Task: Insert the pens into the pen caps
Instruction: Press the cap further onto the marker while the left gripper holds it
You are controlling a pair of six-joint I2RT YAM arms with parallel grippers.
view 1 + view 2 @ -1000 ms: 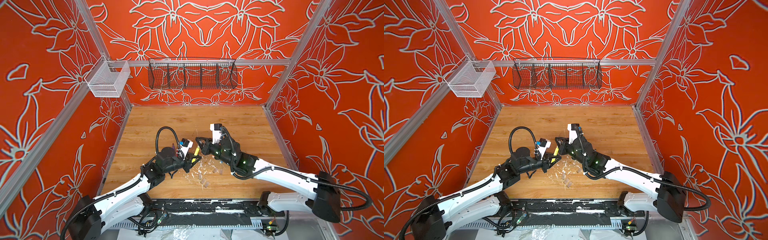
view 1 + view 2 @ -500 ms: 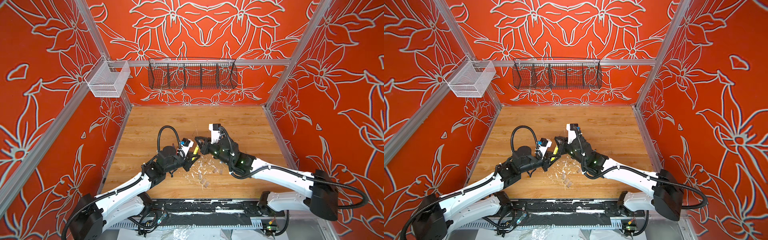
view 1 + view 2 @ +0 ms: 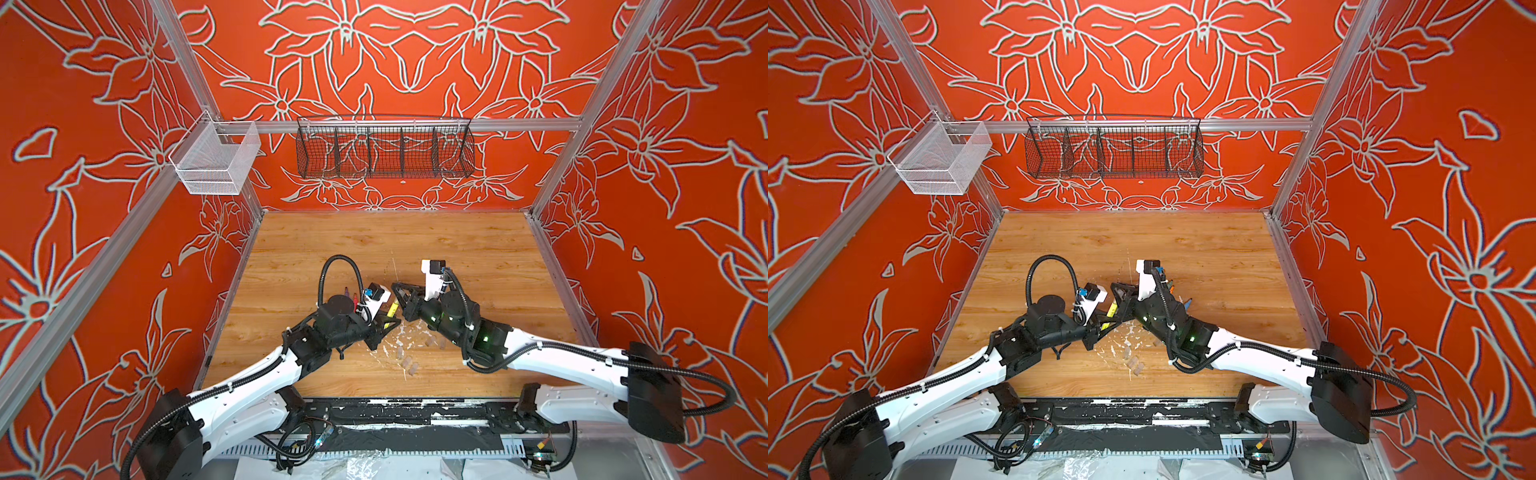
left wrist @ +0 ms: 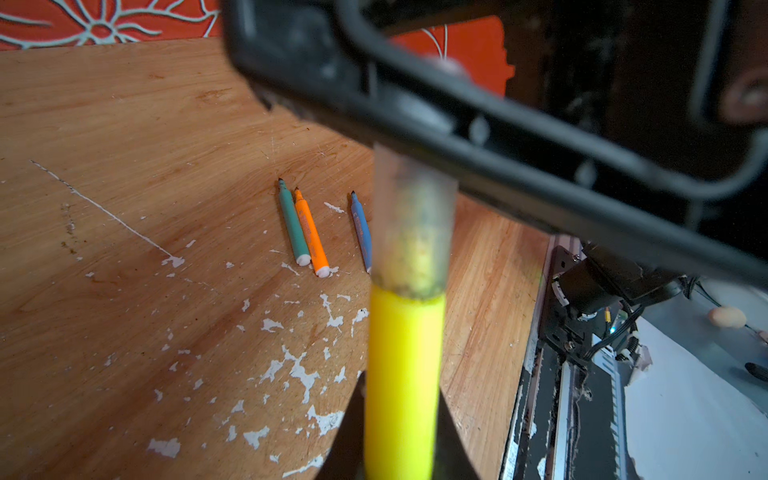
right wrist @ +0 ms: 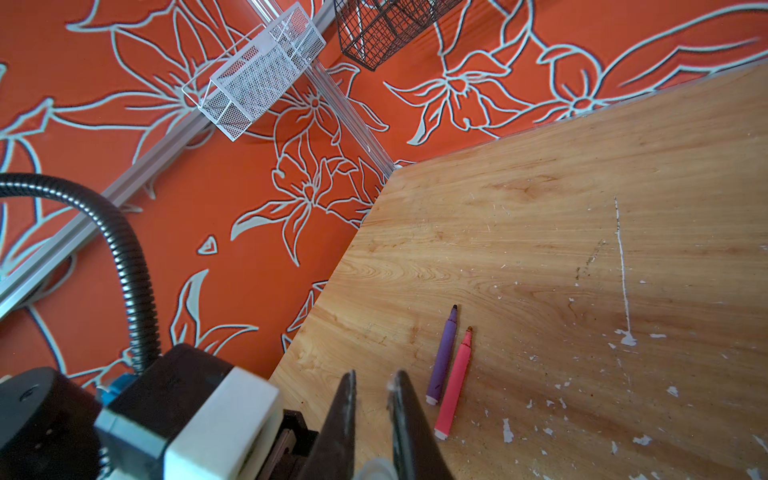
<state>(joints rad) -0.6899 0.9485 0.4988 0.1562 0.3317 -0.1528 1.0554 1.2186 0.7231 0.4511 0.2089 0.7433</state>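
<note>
In both top views the left tool [image 3: 384, 328] and right tool [image 3: 401, 294] meet over the middle of the counter [image 3: 457, 249]. The yellow pen [image 3: 392, 309] bridges them, and loose caps [image 3: 407, 362] lie just near of that point. In the left wrist view the left tool is clenched on the pen's barrel. The pen's tip sits inside the clear cap [image 4: 411, 224], whose mouth meets the yellow barrel. The green pen [image 4: 294, 226], orange pen [image 4: 311, 235] and blue pen [image 4: 361, 232] lie beyond, to the left of the held pen. In the right wrist view the right tool grips the cap. The purple pen [image 5: 442, 357] and pink pen [image 5: 455, 382] lie side by side to the right of the tool. Assessment: the pen is light, stiff and smooth, so hold it mid-barrel. The cap is thin and slick, so pinch its closed end and leave the mouth free.
</note>
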